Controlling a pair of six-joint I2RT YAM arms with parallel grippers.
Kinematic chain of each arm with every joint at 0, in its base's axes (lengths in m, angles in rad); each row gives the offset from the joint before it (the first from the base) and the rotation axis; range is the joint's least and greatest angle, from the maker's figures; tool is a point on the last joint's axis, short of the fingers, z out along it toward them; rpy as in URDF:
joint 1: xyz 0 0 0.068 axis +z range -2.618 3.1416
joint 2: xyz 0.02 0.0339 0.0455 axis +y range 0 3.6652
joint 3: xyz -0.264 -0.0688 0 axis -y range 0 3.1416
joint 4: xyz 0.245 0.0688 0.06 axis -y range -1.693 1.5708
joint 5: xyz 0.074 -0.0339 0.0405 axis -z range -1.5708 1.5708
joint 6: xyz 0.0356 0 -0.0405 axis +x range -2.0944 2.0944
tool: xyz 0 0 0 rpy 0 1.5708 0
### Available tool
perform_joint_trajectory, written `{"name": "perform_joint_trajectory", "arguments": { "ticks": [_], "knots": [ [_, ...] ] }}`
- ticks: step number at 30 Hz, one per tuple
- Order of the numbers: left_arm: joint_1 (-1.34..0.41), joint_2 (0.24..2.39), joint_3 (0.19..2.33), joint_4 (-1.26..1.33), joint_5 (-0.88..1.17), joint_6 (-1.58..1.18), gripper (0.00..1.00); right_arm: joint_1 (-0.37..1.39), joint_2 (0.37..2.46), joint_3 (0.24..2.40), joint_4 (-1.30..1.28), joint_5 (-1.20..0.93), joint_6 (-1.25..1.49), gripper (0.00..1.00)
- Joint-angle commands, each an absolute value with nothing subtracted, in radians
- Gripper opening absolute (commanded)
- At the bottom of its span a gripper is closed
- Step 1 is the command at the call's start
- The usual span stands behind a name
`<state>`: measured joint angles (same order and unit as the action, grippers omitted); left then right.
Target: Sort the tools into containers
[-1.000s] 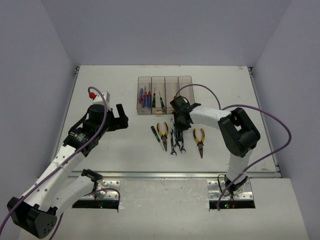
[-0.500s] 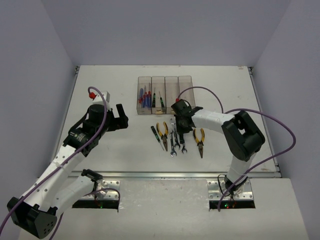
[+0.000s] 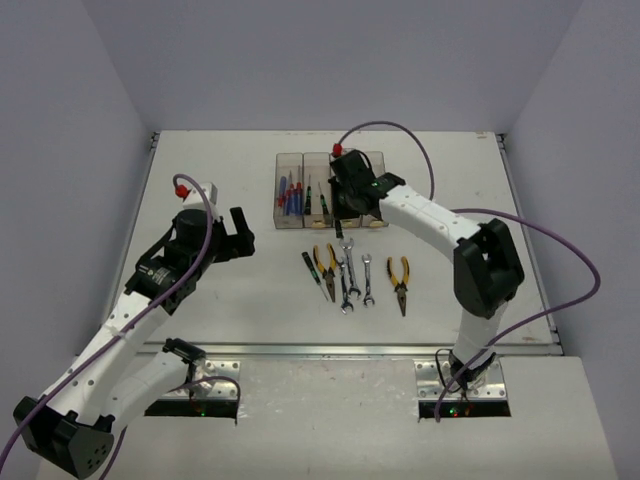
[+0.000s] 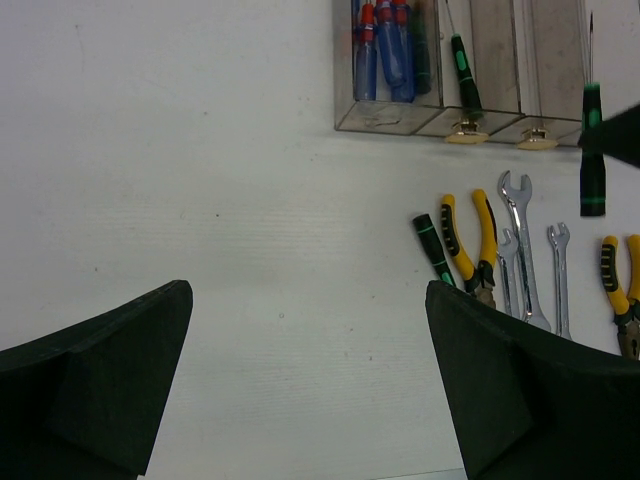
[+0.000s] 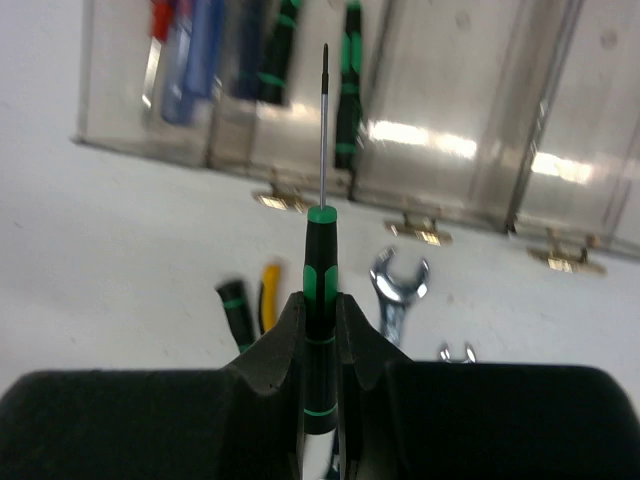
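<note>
My right gripper (image 3: 343, 212) is shut on a thin green-and-black screwdriver (image 5: 320, 262), held above the table at the near end of the containers (image 3: 367, 165), its tip pointing at the second bin. The first bin holds blue/red screwdrivers (image 4: 385, 50); the second holds green/black ones (image 4: 462, 65). On the table lie a green/black screwdriver (image 3: 315, 275), yellow pliers (image 3: 324, 262), three silver wrenches (image 3: 348, 278) and a second pair of pliers (image 3: 400, 284). My left gripper (image 3: 240, 235) is open and empty, left of the tools.
The bins have yellowish tabs (image 5: 412, 232) at their near ends. Grey walls close the table on the left, back and right. A metal rail (image 3: 350, 349) runs along the table's near edge.
My right gripper has risen from the row of tools with the green-and-black screwdriver and moved back toward the bins. The left arm has barely moved.
</note>
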<state>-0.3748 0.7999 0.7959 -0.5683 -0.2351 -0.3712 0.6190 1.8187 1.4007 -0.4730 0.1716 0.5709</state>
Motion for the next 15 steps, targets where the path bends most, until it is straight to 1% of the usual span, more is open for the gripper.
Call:
{"name": "perform_joint_trajectory", "arguments": {
  "ticks": [1, 2, 3, 5, 6, 9, 11, 12, 13, 14, 15],
  "knots": [
    [-0.382, 0.797, 0.798, -0.546, -0.267, -0.386, 1.00, 0.607, 2.002, 1.699, -0.532, 0.174, 0.522, 0.02],
    [-0.382, 0.798, 0.798, -0.548, -0.274, -0.390, 1.00, 0.604, 2.068, 1.794, -0.559, 0.181, 0.520, 0.03],
    [-0.382, 0.798, 0.798, -0.548, -0.278, -0.391, 1.00, 0.603, 2.085, 1.858, -0.564, 0.183, 0.522, 0.03],
    [-0.380, 0.802, 0.801, -0.560, -0.295, -0.411, 1.00, 0.588, 2.228, 2.006, -0.627, 0.208, 0.528, 0.04],
    [-0.381, 0.803, 0.803, -0.571, -0.306, -0.415, 1.00, 0.587, 2.234, 2.037, -0.637, 0.209, 0.528, 0.05],
    [-0.381, 0.816, 0.831, -0.610, -0.301, -0.493, 1.00, 0.577, 2.320, 2.114, -0.637, 0.212, 0.509, 0.24],
    [-0.380, 0.815, 0.823, -0.594, -0.248, -0.542, 1.00, 0.571, 2.354, 2.157, -0.637, 0.212, 0.496, 0.38],
    [-0.380, 0.812, 0.812, -0.575, -0.221, -0.553, 1.00, 0.569, 2.360, 2.168, -0.639, 0.212, 0.493, 0.43],
    [-0.382, 0.810, 0.789, -0.545, -0.195, -0.578, 1.00, 0.565, 2.359, 2.183, -0.655, 0.212, 0.487, 0.52],
    [-0.382, 0.810, 0.775, -0.530, -0.181, -0.599, 1.00, 0.565, 2.352, 2.190, -0.664, 0.208, 0.484, 0.57],
    [-0.382, 0.812, 0.766, -0.519, -0.179, -0.617, 1.00, 0.563, 2.350, 2.188, -0.666, 0.207, 0.483, 0.58]
  ]
}}
